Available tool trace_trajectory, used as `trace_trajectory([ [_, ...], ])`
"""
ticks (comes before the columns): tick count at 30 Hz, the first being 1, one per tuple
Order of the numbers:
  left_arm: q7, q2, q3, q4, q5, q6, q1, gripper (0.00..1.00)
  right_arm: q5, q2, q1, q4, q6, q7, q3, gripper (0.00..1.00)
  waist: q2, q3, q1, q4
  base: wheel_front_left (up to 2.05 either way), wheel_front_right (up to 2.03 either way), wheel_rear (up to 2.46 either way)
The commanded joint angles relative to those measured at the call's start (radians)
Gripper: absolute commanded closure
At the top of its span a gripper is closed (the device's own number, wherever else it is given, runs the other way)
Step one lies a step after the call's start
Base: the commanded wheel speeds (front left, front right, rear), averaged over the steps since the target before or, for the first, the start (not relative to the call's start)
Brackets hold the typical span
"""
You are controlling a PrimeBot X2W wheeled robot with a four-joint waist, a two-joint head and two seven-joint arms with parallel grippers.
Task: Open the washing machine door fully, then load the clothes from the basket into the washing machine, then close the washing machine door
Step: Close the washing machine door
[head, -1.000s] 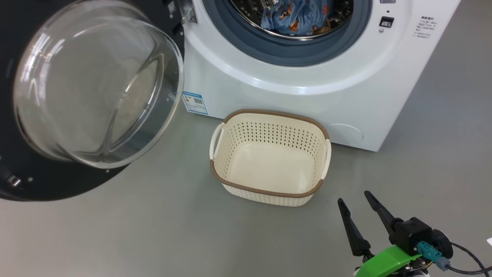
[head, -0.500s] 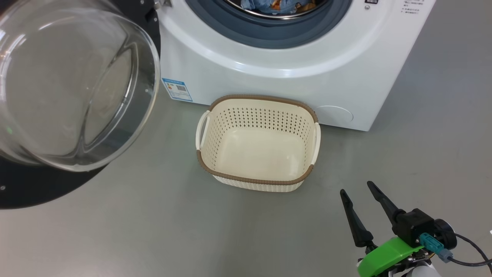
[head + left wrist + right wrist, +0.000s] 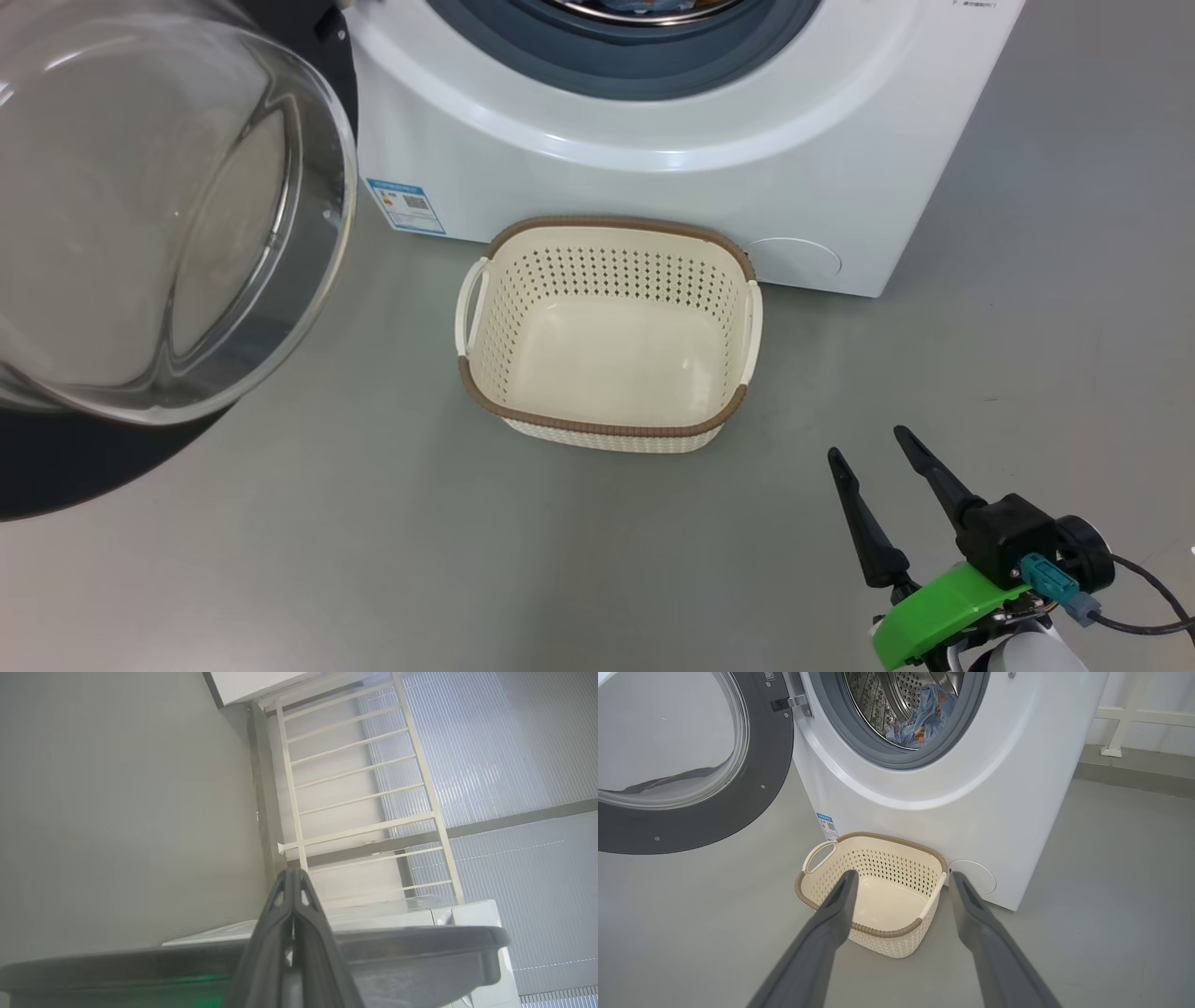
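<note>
My right gripper (image 3: 866, 443) hangs low over the grey floor (image 3: 373, 551) with its two long dark fingers spread wide and nothing between them. My left gripper (image 3: 293, 873) has its dark fingers pressed flat together and holds nothing. A dark curved edge crosses just beneath them, though I cannot tell whether they touch it, and a white barred railing (image 3: 355, 788) stands beyond.

In the right wrist view the spread fingers frame the small rectangular cream plastic basket (image 3: 607, 275), the one with perforated sides, a brown woven-look rim and white side handles. It sits on the floor just in front of the lower edge of the big white front-loading washing machine (image 3: 971, 812), between the blue label sticker (image 3: 405, 205) and a round white cover (image 3: 794, 257), and I can see its bare cream bottom.

The light blue clothes with orange-brown prints (image 3: 920, 721) lie inside the perforated steel drum, behind the grey-blue seal. The large round door with its black rim and bulging clear glass bowl (image 3: 159, 215) stands swung open on the machine's left side, well clear of the opening.
</note>
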Motion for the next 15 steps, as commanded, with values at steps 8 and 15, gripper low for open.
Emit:
trace_trajectory([
  [8,0.095,0.055,0.005,-0.044,-0.053,-0.003,0.026,1.0,0.001,-0.001,-0.014,-0.02,0.002,0.0,0.037,0.0,-0.0001,-0.011,0.0,0.002,0.0,0.0,0.0],
  [15,0.144,0.038,-0.022,-0.073,-0.058,-0.003,0.066,1.0,0.011,0.001,-0.008,-0.009,0.002,0.002,0.049,0.0,-0.0001,-0.025,0.0,0.011,0.0,0.0,0.0],
])
